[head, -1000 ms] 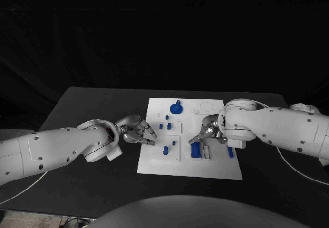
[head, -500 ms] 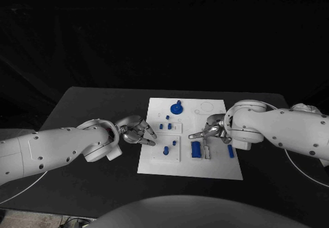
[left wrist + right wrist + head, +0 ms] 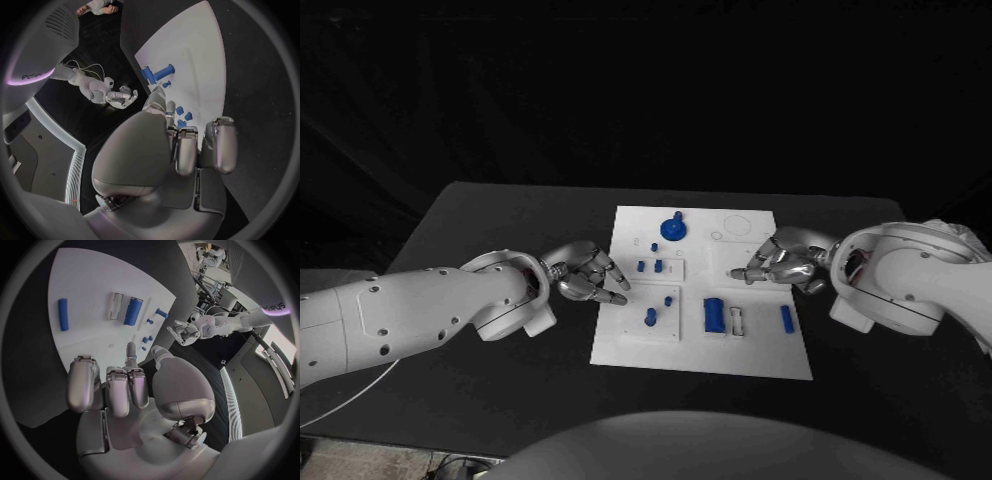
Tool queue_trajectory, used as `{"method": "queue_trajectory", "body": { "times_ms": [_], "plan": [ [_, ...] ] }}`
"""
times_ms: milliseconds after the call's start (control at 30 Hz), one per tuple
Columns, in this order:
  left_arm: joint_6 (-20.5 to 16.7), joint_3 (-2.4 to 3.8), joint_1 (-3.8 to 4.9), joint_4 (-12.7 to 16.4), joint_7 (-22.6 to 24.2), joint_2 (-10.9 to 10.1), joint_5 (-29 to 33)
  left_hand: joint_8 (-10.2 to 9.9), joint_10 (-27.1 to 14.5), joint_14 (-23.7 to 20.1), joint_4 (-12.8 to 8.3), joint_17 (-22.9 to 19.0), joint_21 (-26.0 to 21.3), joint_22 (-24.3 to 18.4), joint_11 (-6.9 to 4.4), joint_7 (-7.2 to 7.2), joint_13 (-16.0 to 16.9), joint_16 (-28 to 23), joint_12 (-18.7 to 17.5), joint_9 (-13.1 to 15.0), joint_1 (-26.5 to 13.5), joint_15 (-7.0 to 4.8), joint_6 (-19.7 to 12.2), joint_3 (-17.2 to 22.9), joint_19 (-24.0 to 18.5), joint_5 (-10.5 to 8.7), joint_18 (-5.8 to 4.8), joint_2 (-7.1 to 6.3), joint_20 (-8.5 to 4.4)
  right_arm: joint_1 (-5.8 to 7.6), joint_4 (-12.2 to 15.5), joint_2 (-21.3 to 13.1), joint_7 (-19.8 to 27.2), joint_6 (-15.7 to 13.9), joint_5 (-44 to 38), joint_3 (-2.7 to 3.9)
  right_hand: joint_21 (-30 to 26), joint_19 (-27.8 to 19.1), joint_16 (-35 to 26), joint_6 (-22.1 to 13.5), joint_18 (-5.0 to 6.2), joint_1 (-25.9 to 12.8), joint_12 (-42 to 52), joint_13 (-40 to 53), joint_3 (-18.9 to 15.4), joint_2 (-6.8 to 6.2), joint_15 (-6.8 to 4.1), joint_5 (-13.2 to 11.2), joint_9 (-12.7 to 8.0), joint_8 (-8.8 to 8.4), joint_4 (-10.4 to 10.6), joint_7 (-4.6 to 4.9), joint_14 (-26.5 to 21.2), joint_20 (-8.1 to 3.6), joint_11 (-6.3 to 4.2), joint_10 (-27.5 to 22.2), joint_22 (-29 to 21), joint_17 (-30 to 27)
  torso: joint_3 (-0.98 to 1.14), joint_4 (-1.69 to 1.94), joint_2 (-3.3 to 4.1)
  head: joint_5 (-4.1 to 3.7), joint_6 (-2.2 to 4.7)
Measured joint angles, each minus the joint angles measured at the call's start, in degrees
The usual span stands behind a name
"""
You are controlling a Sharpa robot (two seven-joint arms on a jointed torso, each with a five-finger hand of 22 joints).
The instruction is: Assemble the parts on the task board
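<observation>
1 white task board, flat rectangular plate, mid black surface, long axis running away from robot. Blue parts on it: round disc w/ knob near far end; approx 4 small pegs mid-left; 1 oblong peg in left recess; 1 wide block, 1 slim bar, both lengthwise w/ board. Smooth plastic look. Left hand, silver metal, at board's left edge, fingers loosely curled, holding nothing. Right hand over right edge, fingers apart, empty.
</observation>
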Motion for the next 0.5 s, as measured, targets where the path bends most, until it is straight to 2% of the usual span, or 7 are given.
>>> {"method": "queue_trajectory", "body": {
  "times_ms": [100, 200, 367, 500],
  "plan": [
    [-0.28, 0.00, 0.00, 0.00, 0.29, -0.03, 0.06, 0.36, -0.03, 0.00, 0.00, 0.00, 0.00, 0.00, 0.03, 0.00, 0.46, 0.00, 0.01, 0.00, 0.00, 0.00, 0.00, 0.00, 0.00, 0.26, 0.00, 0.00, 0.00, -0.05, 0.62, -2.25, 0.47, -0.30, -1.04, -0.17, 0.00, 0.00, 0.00, 0.98, 0.00, 0.22, 0.00, 0.00, -0.46, 0.22, 0.00, 2.53, -1.28, -0.56, 0.92, -0.11, 0.00, 0.00, 0.00, 0.00, 0.00, 0.00, 0.00, -0.02, -0.04, -0.20, 0.00],
    [-0.48, 0.00, 0.00, -0.03, 0.48, 0.03, 0.11, 0.36, 0.08, 0.00, 0.00, 0.00, 0.00, 0.00, -0.08, 0.00, 0.50, 0.00, 0.01, 0.00, 0.00, 0.00, 0.00, 0.00, 0.00, 0.26, -0.01, 0.00, 0.00, -0.16, 0.46, -3.57, -0.17, 0.63, -2.37, -0.41, 0.00, 0.00, 0.00, 1.21, 0.00, 0.22, 0.00, 0.00, -1.09, 0.22, 0.00, 2.91, -3.38, -1.97, 1.55, -0.12, 0.00, 0.00, 0.00, 0.00, 0.00, 0.00, 0.00, -0.04, -0.04, -0.55, 0.00],
    [-0.62, 0.02, 0.00, -0.09, 0.63, 0.20, 0.19, 0.36, 0.14, 0.00, 0.00, -0.01, 0.00, 0.00, -0.14, 0.00, 0.56, 0.00, 0.01, 0.00, 0.00, 0.00, 0.00, 0.00, 0.00, 0.26, 0.00, 0.00, 0.00, -0.62, -0.66, -4.32, -3.34, 3.95, -5.52, -0.66, 0.24, -0.01, 0.00, 2.95, 0.00, 0.22, 0.00, 0.00, -2.34, 0.22, 0.00, 0.65, -7.55, -3.97, 2.80, 0.16, 0.00, 0.00, -0.01, 0.00, -0.01, -0.01, 0.00, -0.01, 0.02, -0.74, 0.00],
    [-0.63, 0.02, -0.02, -0.13, 0.65, 0.36, 0.23, 0.36, 0.14, 0.00, 0.00, -0.01, 0.00, 0.00, -0.14, 0.00, 0.62, 0.00, 0.01, 0.00, 0.00, 0.00, 0.00, 0.00, 0.00, 0.25, 0.00, 0.00, 0.00, -0.83, -1.69, -4.23, -6.26, 6.96, -7.81, -0.72, 0.24, -0.01, 0.00, 5.69, 0.00, 0.22, 0.00, -0.01, -2.89, 0.22, 0.00, -0.06, -8.94, -3.97, 3.11, -0.35, 0.00, 0.00, 0.00, 0.00, -0.01, -0.01, 0.01, 0.03, 0.06, -0.77, 0.00]
  ]
}}
